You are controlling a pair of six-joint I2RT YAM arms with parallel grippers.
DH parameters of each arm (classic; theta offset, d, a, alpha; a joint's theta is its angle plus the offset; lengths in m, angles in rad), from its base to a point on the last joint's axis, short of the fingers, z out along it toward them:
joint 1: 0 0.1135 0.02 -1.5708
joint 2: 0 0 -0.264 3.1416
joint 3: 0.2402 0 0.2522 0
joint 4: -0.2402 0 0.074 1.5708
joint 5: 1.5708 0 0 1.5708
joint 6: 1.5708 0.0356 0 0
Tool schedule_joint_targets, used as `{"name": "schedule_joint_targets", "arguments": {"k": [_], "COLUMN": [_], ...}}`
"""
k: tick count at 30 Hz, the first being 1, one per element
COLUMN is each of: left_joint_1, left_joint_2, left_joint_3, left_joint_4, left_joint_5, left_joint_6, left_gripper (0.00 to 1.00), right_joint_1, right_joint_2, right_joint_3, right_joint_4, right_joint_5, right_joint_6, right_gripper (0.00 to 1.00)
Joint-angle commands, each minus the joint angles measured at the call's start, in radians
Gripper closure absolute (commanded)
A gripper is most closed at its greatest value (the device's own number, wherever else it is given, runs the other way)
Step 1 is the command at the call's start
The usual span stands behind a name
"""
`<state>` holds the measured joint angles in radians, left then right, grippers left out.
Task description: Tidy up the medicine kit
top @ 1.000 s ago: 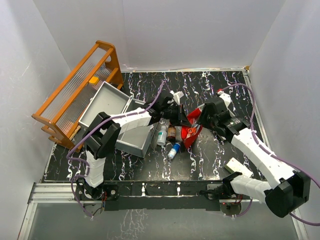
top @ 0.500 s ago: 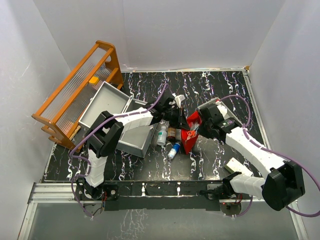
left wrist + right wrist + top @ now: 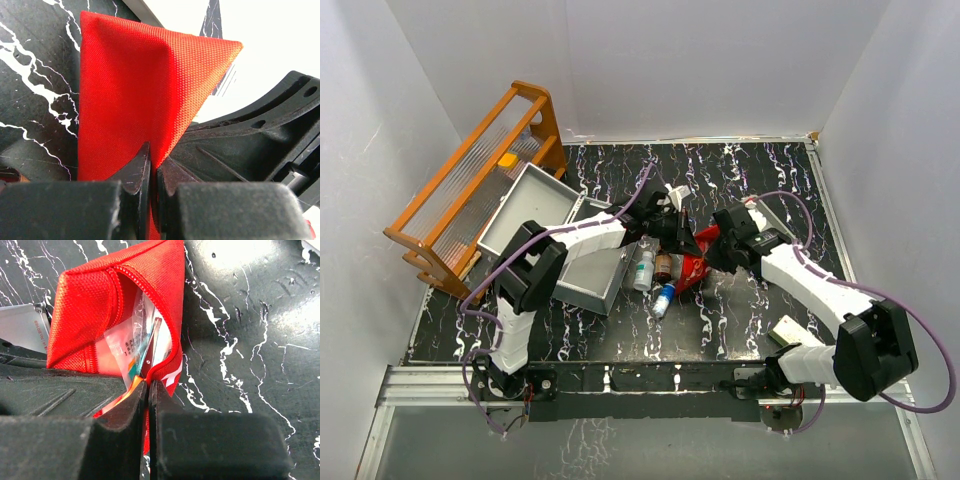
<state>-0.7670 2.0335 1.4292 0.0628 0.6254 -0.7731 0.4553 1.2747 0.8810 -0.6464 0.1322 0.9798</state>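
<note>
The left gripper's (image 3: 154, 167) two black fingers are pressed together on a fold of a red pouch (image 3: 130, 85). The pouch's woven cloth rises as a peak through the centre of the left wrist view. The right gripper's (image 3: 147, 386) fingers are likewise closed tight, with the pouch's zippered lip pinched between them at the lower centre of the right wrist view. Above them the pouch mouth gapes, and printed packets (image 3: 122, 347) and a pair of scissors (image 3: 151, 345) are seen inside.

In the overhead view the pouch is found at the centre of the black marbled table (image 3: 750, 190), with small bottles (image 3: 642, 270) lying just to its left. The medicine kit (image 3: 530, 205), a grey box lying open, is seen left of centre, partly covered by the left arm (image 3: 585, 240). A wooden rack (image 3: 470, 190) stands at the upper left.
</note>
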Motion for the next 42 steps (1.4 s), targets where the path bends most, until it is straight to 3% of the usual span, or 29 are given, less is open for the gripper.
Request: {"name": "schedule_joint_targets", "arguments": {"k": [1, 13, 20, 24, 33, 42], "left_joint_1": [-0.006, 0.008, 0.044, 0.046, 0.044, 0.044], "left_joint_2": [-0.027, -0.084, -0.196, -0.252, -0.3, -0.331], "left_joint_3": [0.026, 0.115, 0.016, -0.058, -0.103, -0.162], "left_joint_4": [0.009, -0.157, -0.169, -0.169, -0.275, -0.317], "left_joint_5": [0.071, 0.072, 0.095, 0.119, -0.001, -0.138], "left_joint_6": [-0.008, 0.152, 0.215, 0.247, 0.317, 0.224], "left_gripper": [0.98, 0.59, 0.44, 0.41, 0.4, 0.44], "right_joint_1": [-0.001, -0.002, -0.001, -0.002, -0.003, -0.003], "right_joint_2": [-0.003, -0.112, -0.121, -0.134, -0.122, -0.126], "right_joint_3": [0.042, -0.005, -0.024, -0.034, -0.027, -0.037], "right_joint_4": [0.065, 0.021, 0.048, 0.074, 0.092, 0.114], "right_joint_5": [0.014, 0.082, 0.084, 0.075, 0.059, 0.05], "right_joint_6": [0.076, 0.139, 0.168, 0.19, 0.205, 0.2], "right_gripper": [1.0, 1.0, 1.0, 1.0, 1.0, 1.0]}}
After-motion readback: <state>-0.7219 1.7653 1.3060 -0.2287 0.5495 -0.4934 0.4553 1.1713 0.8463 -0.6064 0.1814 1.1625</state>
